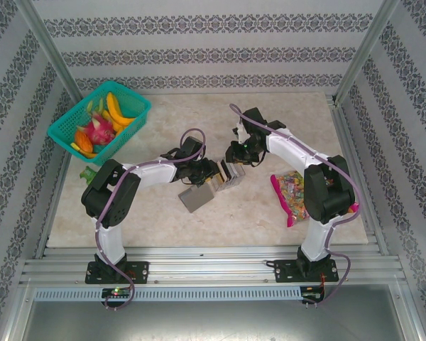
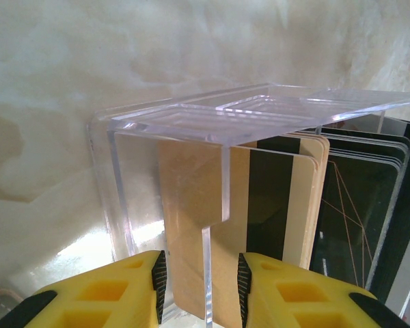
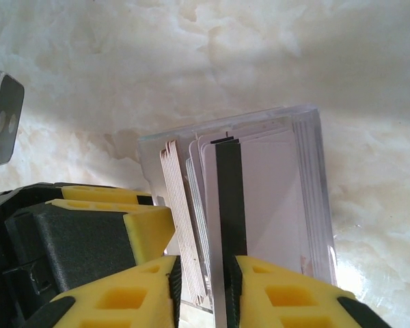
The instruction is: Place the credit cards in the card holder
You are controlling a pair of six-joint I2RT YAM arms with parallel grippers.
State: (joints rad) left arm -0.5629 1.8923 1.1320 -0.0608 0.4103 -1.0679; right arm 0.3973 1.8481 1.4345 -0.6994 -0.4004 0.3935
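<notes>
Standing upright in the clear tray (image 2: 260,109), the credit cards (image 3: 260,198) are not yet pinched by the right pincer (image 3: 201,280); the left pincer (image 2: 198,273) grips the tray. The card holder (image 1: 195,199) lies flat, just near-left of them.

A robot-lab test booth: aluminium-profile frame (image 1: 199,268), damask-patterned wall panels (image 1: 199,28), marble-look tabletop (image 1: 199,114) inside.

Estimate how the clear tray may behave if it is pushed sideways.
The tray looks like thin hard plastic: probably stiff and light. Cards stand on edge inside, so it might tip. The table looks smooth, so it may slide easily.
</notes>
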